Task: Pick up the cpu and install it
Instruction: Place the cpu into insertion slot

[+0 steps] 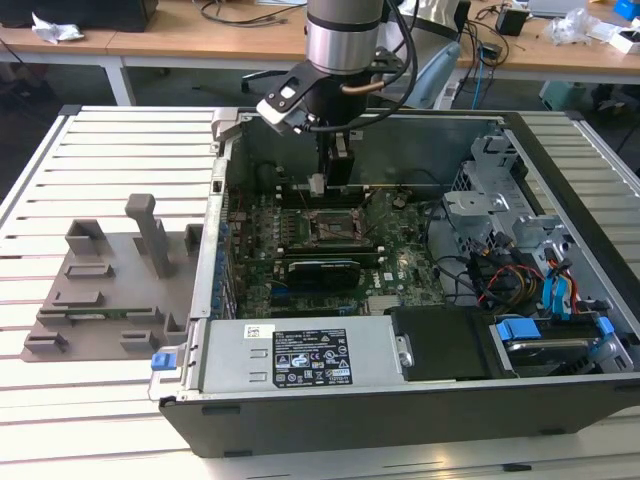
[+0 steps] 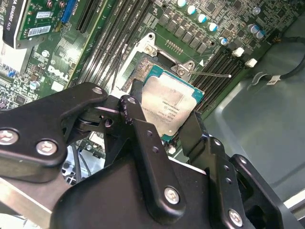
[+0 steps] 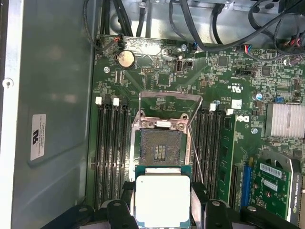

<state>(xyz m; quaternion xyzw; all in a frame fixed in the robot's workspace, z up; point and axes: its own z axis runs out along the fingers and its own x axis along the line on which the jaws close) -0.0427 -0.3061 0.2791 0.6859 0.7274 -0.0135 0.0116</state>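
The gripper point(image 2: 167, 117) holds the cpu point(image 3: 163, 199).
Its black fingers point(image 2: 143, 138) are closed on the cpu's sides, just over the open socket point(image 3: 161, 145) inside the computer case point(image 1: 400, 415).

Robotics laboratory or electronics workshop. An open computer case point(image 1: 400, 420) lies on a slatted aluminium table point(image 1: 110, 150) beneath a robot arm point(image 1: 345, 40). Cable-strewn wooden workbenches point(image 1: 180, 40) run along 12 o'clock, and a grey parts fixture point(image 1: 100, 300) sits at 9 o'clock.
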